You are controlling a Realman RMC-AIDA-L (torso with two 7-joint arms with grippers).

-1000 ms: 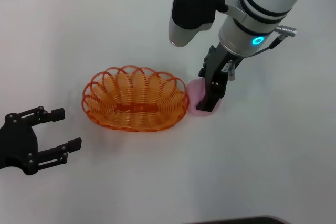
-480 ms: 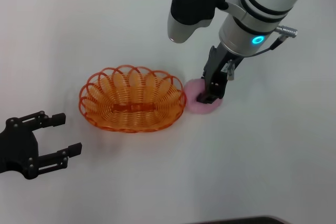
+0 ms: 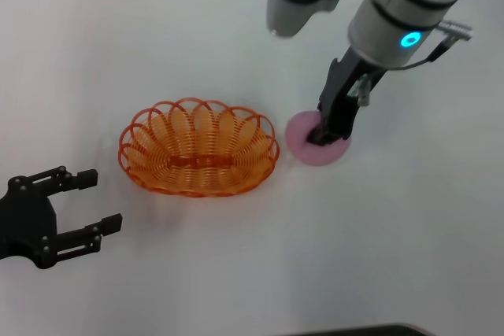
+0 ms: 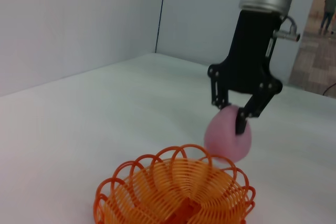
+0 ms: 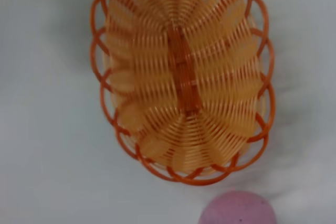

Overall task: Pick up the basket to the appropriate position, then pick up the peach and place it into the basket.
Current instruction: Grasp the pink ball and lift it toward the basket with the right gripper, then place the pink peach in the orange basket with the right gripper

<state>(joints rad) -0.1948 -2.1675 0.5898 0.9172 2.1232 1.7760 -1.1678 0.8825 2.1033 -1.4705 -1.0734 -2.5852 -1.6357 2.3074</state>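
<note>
The right claw (image 3: 324,136) gripped the peach (image 3: 315,142) at frame centre-right, beside the basket (image 3: 198,158); the left claw (image 3: 88,206) sat open, empty, lower left.

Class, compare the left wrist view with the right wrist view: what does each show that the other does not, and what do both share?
Only the left wrist view shows the right gripper clamped on the peach, lifted beyond the basket, plus room walls. Only the right wrist view looks straight down into the basket's base bar. Both share the orange basket, pink peach and white table.
</note>
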